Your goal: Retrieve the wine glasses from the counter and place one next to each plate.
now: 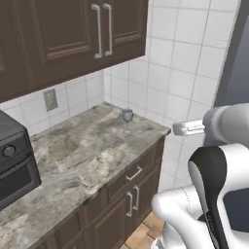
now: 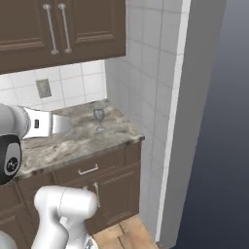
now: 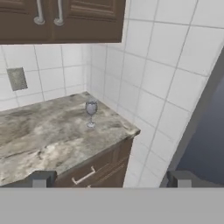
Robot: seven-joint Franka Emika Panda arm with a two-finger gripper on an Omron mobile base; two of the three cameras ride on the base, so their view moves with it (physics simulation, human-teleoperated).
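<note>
Our tool point(image 3: 109, 179) is sitting closest to us, its two dark tips spread wide with nothing between them, likely so it can fit around a stem. One wine glass point(image 3: 91, 112) is standing upright near the table's point(image 3: 48, 135) corner, well apart from us. White tiles are backing it.

One clear grey-blue wine glass point(image 3: 90, 112) is seen upright on the marbled counter point(image 3: 48, 131). It is set well ahead of the gripper point(image 3: 109, 179), slightly left, near the tiled corner.
</note>
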